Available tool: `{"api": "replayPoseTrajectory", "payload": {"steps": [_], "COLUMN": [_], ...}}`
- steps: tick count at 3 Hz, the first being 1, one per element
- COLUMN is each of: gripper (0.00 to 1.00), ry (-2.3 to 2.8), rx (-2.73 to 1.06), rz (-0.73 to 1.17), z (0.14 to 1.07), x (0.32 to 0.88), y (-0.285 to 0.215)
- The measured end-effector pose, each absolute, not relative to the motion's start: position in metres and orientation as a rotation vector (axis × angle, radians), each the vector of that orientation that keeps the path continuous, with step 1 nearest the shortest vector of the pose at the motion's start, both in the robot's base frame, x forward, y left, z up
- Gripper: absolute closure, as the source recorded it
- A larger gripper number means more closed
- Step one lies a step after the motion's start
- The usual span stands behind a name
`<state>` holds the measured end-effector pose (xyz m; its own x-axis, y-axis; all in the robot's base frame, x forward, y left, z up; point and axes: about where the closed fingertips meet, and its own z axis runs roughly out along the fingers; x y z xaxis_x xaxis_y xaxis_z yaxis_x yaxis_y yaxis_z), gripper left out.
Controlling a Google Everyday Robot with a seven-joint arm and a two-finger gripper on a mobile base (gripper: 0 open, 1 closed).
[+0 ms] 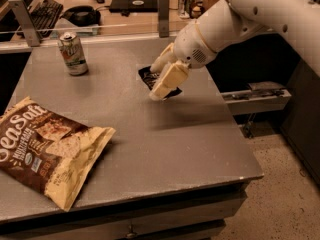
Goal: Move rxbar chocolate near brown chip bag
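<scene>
Gripper (162,84): sits right at the rxbar (148,77) above the far middle of the table (200,149), covering its near part; closed on it. Rxbar: runs its long axis from far-left to near-right; shows a flat, glossy black wrapper. Lies well apart from the chip bag (50,149) at the near left; can (72,54) stands far left. Arm (235,19): reaches in from the upper right, wrist angled down and left.

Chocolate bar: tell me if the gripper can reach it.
Yes. The gripper is already closed on the chocolate bar; the can and chip bag sit well off.
</scene>
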<state>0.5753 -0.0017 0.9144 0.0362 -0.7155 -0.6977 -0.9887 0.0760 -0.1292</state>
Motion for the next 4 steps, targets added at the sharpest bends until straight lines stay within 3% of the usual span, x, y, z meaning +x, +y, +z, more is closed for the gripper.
{"api": "replayPoseTrajectory", "payload": {"steps": [2,3,4], "gripper": [1.00,1.00,0.82], "ry": [1.575,1.575,1.561], "rx": [-1.780,-1.777,-1.775], "rz": [0.776,0.812,0.851], "z": [0.933,0.914,0.898], "x": [0.500,0.488,0.478], "y": [0.060,0.058,0.056]}}
